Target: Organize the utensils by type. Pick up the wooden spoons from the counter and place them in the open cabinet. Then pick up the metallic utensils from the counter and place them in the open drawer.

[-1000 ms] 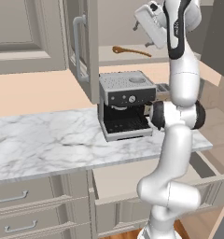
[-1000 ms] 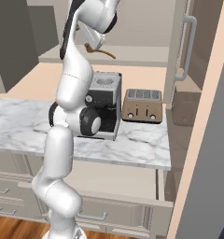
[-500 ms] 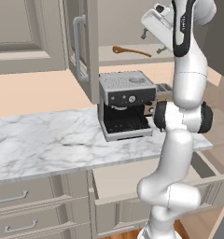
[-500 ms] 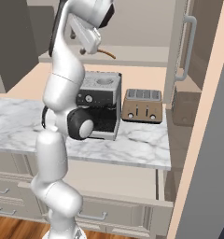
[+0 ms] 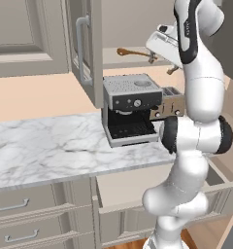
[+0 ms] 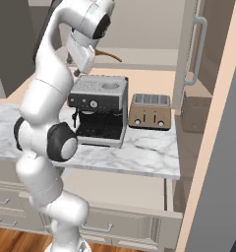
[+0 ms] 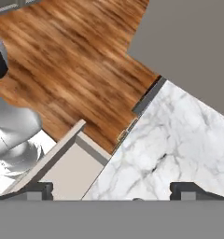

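An orange-brown wooden spoon (image 5: 133,52) (image 6: 110,54) lies on the shelf of the open cabinet (image 5: 87,48). My gripper (image 5: 162,64) (image 6: 80,73) hangs just right of the shelf's front, above the coffee machine, tipped downward. It is open with nothing between its fingertips (image 7: 39,189). In the hand view it looks down on the white marble counter (image 7: 179,140) (image 5: 41,146) and a corner of the open drawer (image 7: 72,172). The drawer (image 5: 133,185) (image 6: 115,187) stands pulled out below the counter edge, with a bare bottom where it shows. The metallic utensils are out of view.
A grey coffee machine (image 5: 130,109) (image 6: 100,110) and a copper toaster (image 5: 169,99) (image 6: 149,110) stand on the counter under the cabinet. The cabinet door (image 6: 196,49) juts out over the counter. Wooden floor (image 7: 76,60) lies beyond the counter's end.
The hand has drawn back from the shelf, a little right and down, and the upper arm has swung. The spoon on the shelf has stayed put.
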{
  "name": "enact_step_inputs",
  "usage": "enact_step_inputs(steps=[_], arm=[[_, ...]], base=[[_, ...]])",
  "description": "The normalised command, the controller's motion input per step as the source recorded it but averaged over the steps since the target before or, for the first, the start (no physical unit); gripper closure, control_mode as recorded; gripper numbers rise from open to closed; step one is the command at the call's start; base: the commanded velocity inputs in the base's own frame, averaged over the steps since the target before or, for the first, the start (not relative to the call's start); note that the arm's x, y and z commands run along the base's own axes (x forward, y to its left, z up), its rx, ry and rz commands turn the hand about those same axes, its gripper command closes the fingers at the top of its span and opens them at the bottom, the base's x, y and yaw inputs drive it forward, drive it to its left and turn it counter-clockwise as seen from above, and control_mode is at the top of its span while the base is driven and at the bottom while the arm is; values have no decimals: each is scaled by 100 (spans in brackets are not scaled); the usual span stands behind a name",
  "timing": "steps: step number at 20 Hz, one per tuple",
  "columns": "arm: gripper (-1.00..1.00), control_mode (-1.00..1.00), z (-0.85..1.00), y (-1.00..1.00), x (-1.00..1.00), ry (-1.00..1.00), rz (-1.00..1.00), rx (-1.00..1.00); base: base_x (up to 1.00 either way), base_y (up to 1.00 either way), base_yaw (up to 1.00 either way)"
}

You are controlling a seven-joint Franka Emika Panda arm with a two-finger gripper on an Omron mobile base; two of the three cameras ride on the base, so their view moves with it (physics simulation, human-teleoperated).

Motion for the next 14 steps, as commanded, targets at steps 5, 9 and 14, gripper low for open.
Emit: enact_step_inputs(steps=[5,9,14], arm=[[-100,-100,-69,17,-94,12,-29,14],[-100,-100,-56,3,-81,23,-32,24],[-100,-100,-40,1,-60,27,-39,22]], base=[[0,0,0],[0,0,0],[0,0,0]])
